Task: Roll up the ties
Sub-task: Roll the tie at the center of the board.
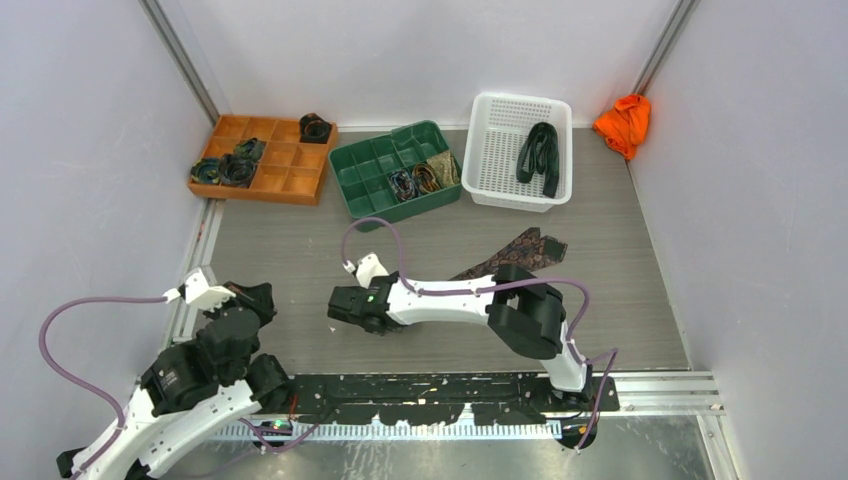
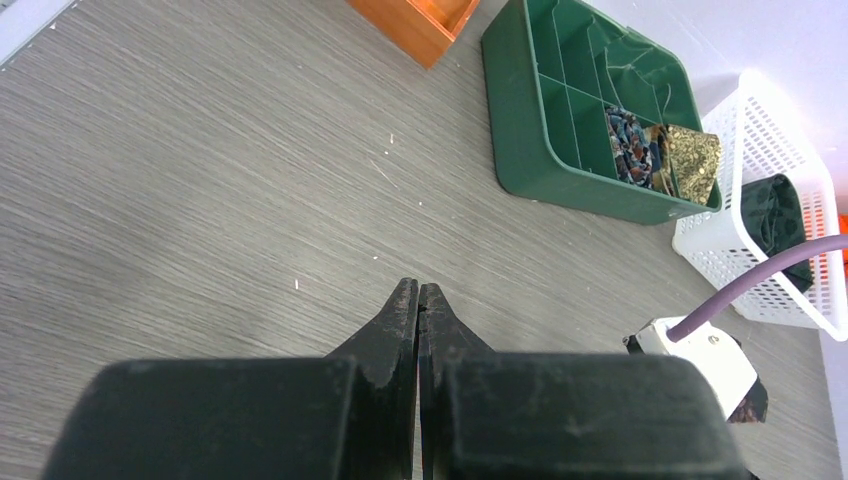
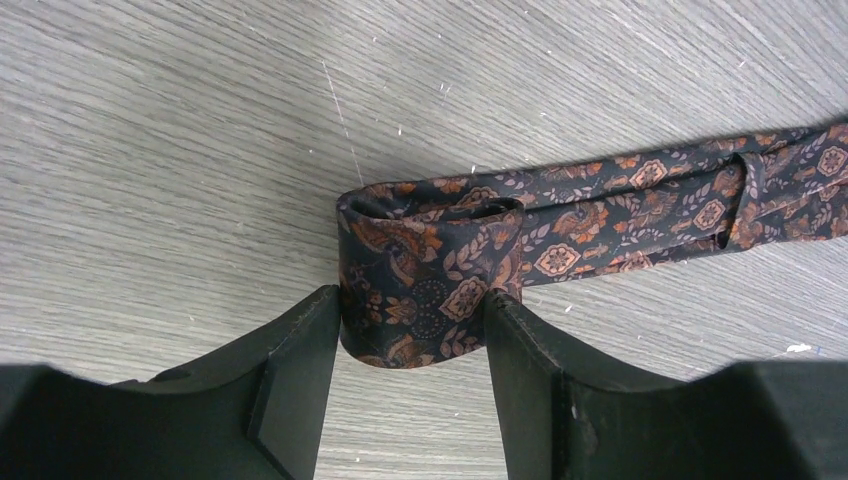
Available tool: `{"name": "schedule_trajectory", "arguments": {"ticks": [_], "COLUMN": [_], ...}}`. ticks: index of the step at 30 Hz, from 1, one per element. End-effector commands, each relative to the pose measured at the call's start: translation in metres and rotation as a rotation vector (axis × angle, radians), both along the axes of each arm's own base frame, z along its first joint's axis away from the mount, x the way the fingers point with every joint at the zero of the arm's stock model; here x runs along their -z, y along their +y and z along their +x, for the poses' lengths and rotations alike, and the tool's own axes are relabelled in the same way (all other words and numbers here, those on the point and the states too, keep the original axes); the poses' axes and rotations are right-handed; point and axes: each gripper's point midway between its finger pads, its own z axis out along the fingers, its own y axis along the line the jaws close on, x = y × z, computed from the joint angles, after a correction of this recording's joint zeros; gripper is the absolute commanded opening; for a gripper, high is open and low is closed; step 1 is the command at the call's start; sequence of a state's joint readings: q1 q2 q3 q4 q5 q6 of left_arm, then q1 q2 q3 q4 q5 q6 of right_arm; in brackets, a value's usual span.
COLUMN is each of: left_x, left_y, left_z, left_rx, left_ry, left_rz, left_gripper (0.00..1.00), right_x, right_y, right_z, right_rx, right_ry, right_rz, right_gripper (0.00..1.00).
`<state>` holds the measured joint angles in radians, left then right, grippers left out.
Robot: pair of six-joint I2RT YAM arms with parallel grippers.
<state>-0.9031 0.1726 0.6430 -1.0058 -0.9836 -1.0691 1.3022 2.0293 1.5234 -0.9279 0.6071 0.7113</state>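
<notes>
A dark brown tie with an orange floral pattern (image 3: 600,210) lies on the grey table, its near end rolled into a small upright coil (image 3: 430,270). My right gripper (image 3: 412,300) has a fingertip against each side of that coil and is closing on it. In the top view the right gripper (image 1: 340,308) sits low at the table's middle, and the tie's wide end (image 1: 525,250) trails away to the right behind the arm. My left gripper (image 2: 419,290) is shut on nothing above bare table; in the top view the left gripper (image 1: 262,295) is at the near left.
An orange divided tray (image 1: 290,170) at the back left holds coiled ties (image 1: 225,168). Beside it, a green tray (image 1: 375,165) holds more coils (image 1: 420,178). A white basket (image 1: 495,150) holds a dark tie (image 1: 540,155). An orange cloth (image 1: 623,122) lies in the back right corner.
</notes>
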Motion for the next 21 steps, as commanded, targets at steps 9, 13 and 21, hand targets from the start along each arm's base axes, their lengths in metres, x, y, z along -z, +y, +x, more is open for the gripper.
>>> {"name": "schedule_trajectory", "arguments": {"ticks": [9, 13, 21], "left_x": [-0.013, -0.016, -0.031], "left_y": [0.007, -0.002, -0.026], "left_z": [0.002, 0.006, 0.018], "left_rx": [-0.032, -0.009, 0.05], "left_ry": [-0.048, -0.053, -0.05], "left_rz": [-0.013, -0.02, 0.009], "left_gripper": [0.0, 0.0, 0.0], "right_x": [0.016, 0.019, -0.007], "right_y": [-0.012, -0.015, 0.013], "right_z": [0.01, 0.012, 0.008], "right_rx": [0.058, 0.069, 0.005], "right_ry": [0.018, 0.043, 0.173], "right_rz": [-0.001, 0.031, 0.385], "right_gripper": [0.49, 0.4, 0.25]}}
